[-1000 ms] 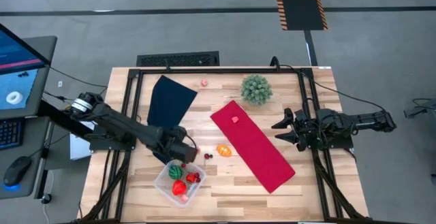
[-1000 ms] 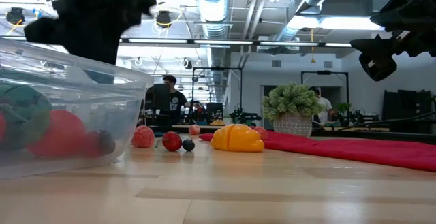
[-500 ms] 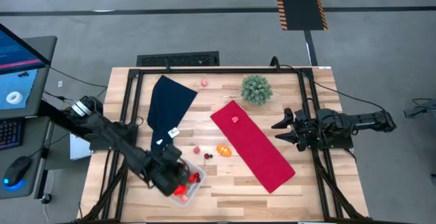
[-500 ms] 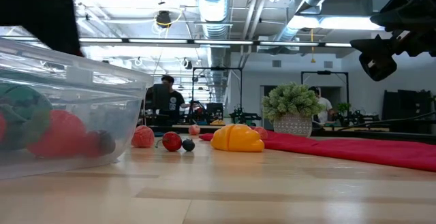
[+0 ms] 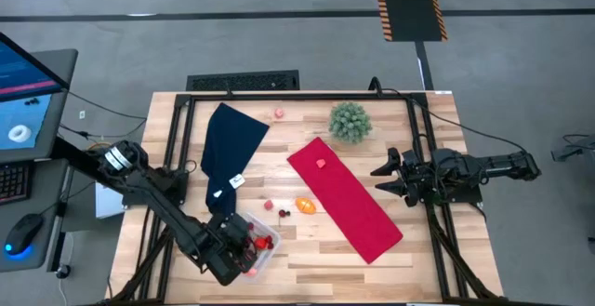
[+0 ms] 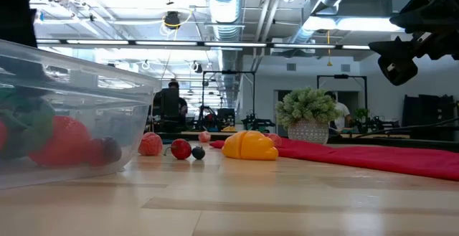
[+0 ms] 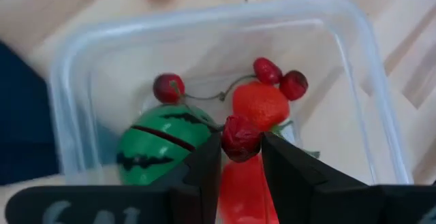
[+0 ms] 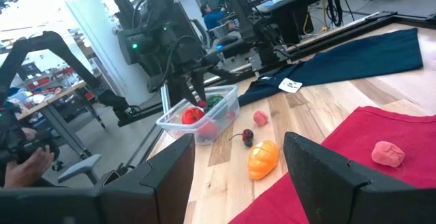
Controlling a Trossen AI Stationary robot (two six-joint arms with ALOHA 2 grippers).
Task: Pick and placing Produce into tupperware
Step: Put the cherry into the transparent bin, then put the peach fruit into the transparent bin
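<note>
The wooden worktop (image 5: pixel 316 250) is seen from above with a long red cloth (image 5: pixel 344 198) laid diagonally right of centre and a dark blue cloth (image 5: pixel 226 148) laid toward the left rear. A spiky green plant ball (image 5: pixel 350 121) is set at the rear, just behind the red cloth's far end.

The clear tupperware (image 5: pixel 263 255) is placed at the front left of the worktop, upright with its open side up, corners turned diagonal to the worktop edges. Inside it a striped green melon piece (image 7: pixel 160 139), a red strawberry (image 7: pixel 259 105) and cherries (image 7: pixel 281 78) are seen.

Loose produce is left on the wood between tupperware and red cloth: an orange piece (image 5: pixel 305 206), long axis roughly across the worktop, a pink piece (image 5: pixel 270 206) and a dark cherry pair (image 5: pixel 284 213). A small pink piece (image 5: pixel 321 164) is on the red cloth, and another (image 5: pixel 278 113) near the rear edge.

The left claw (image 7: pixel 240 157) is held over the tupperware, narrowly parted and clamped on a dark red berry (image 7: pixel 240 138).

The right claw (image 5: pixel 383 178) is hung above the worktop's right side, clear of everything, fingers spread and nothing held.
</note>
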